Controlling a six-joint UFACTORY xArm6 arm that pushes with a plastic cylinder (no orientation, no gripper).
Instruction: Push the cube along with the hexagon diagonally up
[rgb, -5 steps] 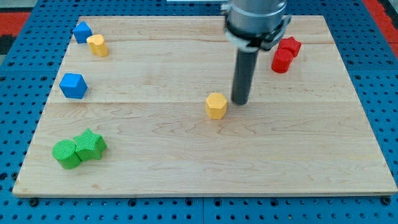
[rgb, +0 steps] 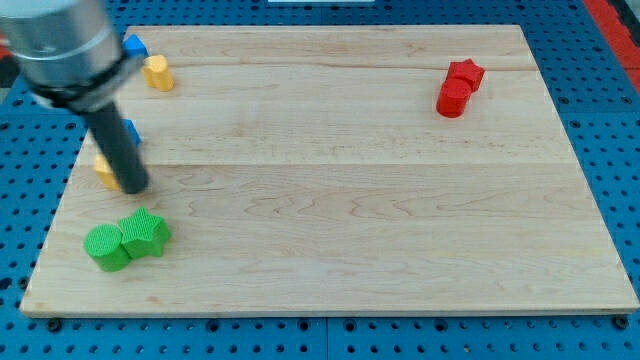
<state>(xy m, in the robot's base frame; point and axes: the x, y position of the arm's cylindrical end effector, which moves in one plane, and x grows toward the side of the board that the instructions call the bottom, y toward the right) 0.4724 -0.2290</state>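
Note:
My tip (rgb: 136, 188) is at the board's left side, just above the green blocks. A yellow hexagon (rgb: 103, 173) shows only partly behind the rod, on its left. A blue block (rgb: 129, 130), also partly hidden by the rod, sits just above and right of the hexagon. I cannot tell whether the two blocks touch. The arm's grey housing covers the top left corner.
A second blue block (rgb: 136, 45) and a yellow heart (rgb: 156, 72) lie at the top left. A green cylinder (rgb: 105, 248) and a green star (rgb: 146, 232) lie at the bottom left. A red star (rgb: 466, 72) and a red cylinder (rgb: 452, 98) lie at the top right of the wooden board (rgb: 350, 250).
My tip has swept from the board's centre to its left side. The yellow hexagon has gone with it, from the centre to beside the blue block at the left.

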